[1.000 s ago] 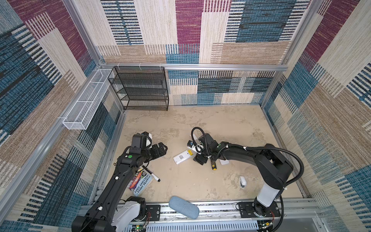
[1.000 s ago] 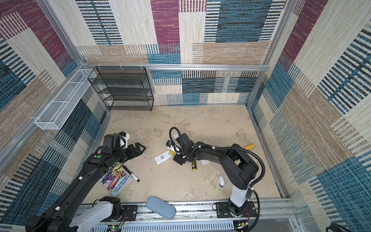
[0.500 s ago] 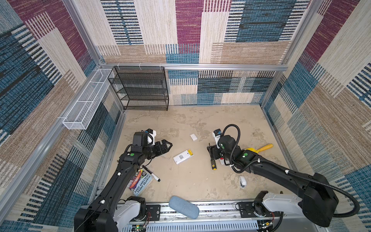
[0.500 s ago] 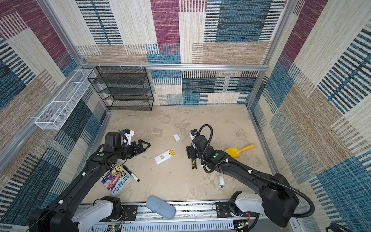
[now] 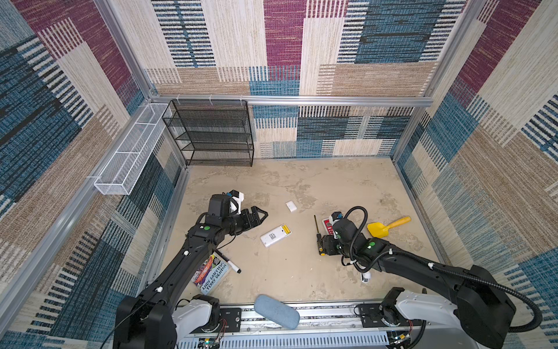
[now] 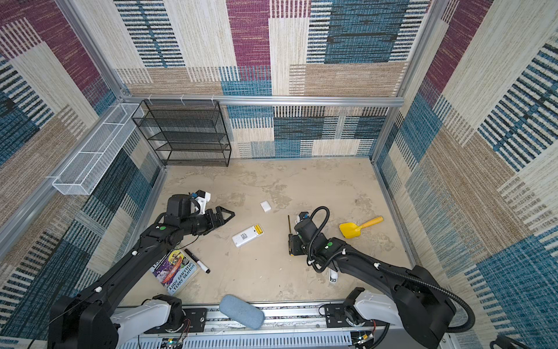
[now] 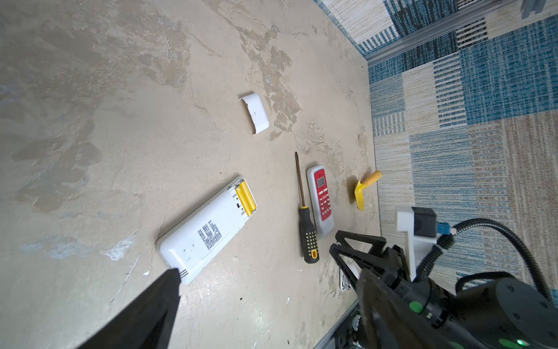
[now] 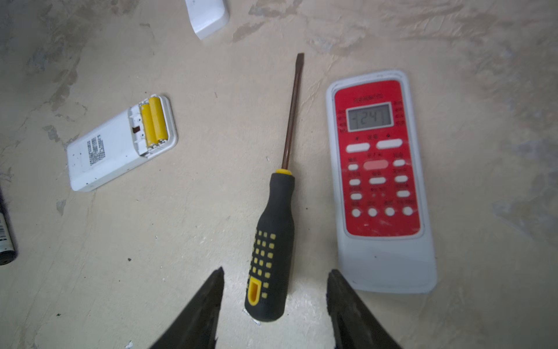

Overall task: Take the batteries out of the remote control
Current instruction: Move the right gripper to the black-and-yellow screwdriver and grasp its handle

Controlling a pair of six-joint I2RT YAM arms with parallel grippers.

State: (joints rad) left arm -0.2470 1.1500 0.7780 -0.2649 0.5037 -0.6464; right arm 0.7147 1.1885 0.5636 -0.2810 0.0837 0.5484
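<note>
R gripper part-open, empty, jaws either side of screwdriver handle, not touching; L gripper wide open, empty.
Batteries: two yellow, side by side in open bay of white remote, just below centre in both top views. Prob light, stiff, slick, spring-seated; lift one end, then pinch across.

The screwdriver lies between the jaws of the right gripper, the face-up remote beside one jaw, the batteries in the face-down remote past the other.

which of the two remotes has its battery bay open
The white plastic remote lying face down: two yellow cylindrical batteries show in its uncovered end. The grey remote with the red face lies buttons up.
</note>
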